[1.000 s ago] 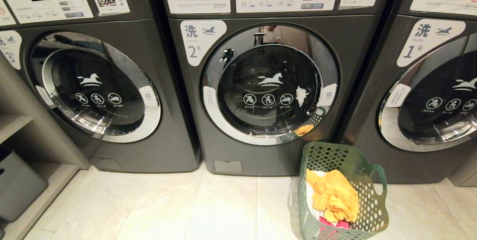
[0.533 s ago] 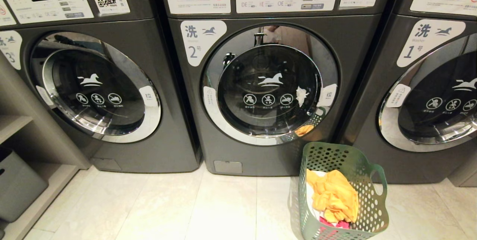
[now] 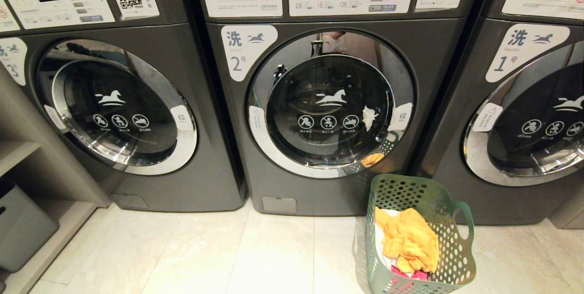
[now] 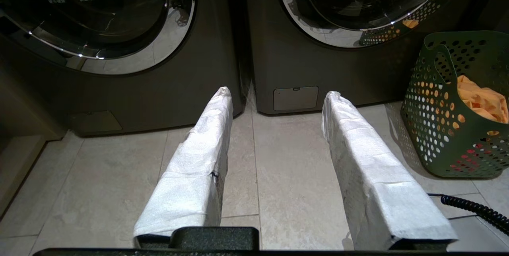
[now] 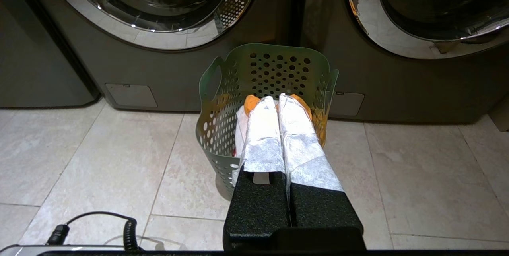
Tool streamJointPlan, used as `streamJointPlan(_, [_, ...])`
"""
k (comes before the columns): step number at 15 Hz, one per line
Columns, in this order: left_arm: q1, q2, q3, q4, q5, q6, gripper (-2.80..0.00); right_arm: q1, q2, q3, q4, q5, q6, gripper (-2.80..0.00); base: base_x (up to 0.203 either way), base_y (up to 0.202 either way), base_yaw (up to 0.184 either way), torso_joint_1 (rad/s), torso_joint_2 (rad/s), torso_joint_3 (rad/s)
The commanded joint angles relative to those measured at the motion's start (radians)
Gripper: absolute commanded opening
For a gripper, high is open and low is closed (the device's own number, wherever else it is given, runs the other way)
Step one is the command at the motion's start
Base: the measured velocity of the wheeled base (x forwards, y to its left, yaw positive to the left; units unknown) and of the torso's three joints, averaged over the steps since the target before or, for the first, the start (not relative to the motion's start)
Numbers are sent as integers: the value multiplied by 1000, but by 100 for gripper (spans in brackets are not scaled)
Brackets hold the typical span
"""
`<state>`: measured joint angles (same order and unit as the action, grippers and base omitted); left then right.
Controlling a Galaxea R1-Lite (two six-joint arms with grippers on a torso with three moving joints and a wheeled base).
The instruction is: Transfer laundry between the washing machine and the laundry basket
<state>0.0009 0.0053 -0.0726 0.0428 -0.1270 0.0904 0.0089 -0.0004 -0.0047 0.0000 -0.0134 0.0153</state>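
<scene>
The washing machine [image 3: 331, 102] labelled 2 stands in the middle with its round door shut and PUSH lit green. On the floor at its lower right stands the green laundry basket [image 3: 401, 189], holding the laundry: an orange-yellow garment [image 3: 410, 239] on top, with pink [image 3: 408, 275] and white [image 3: 385, 214] cloth under it. Neither arm shows in the head view. My left gripper [image 4: 278, 93] hangs low over the floor tiles, open and empty, with the basket [image 4: 437, 128] off to its side. My right gripper [image 5: 277, 97] is shut and empty, pointing at the basket [image 5: 274, 65] from in front of it.
Like machines labelled 3 [image 3: 118, 107] and 1 [image 3: 529, 116] flank the middle one. A shelf with a grey bin [image 3: 23, 225] stands at the far left. A coiled black cable [image 4: 473, 208] lies on the tiles near the basket.
A small dark reflection on the middle door's chrome rim has shifted slightly. The machines, the basket and the laundry have not moved.
</scene>
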Motion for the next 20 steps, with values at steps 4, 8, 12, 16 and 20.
streamJointPlan(4, [1,-4,-3,9,3,2,-280,0,1,0,0,0,0,-280,0,0,0,0,0,0])
streamJointPlan(8, [1,-5,-3,9,3,2,-280,0,0,0,0,0,0,-280,0,0,0,0,0,0])
streamJointPlan(12, [1,-5,-7,22,1,0,-280,0,2,0,0,0,0,-280,0,0,0,0,0,0])
streamJointPlan(16, [1,-5,-12,42,0,-6,0,0,2,0,0,0,0,-280,0,0,0,0,0,0])
streamJointPlan(20, [1,-5,-12,40,0,-6,0,0,1,0,0,0,0,-280,0,0,0,0,0,0])
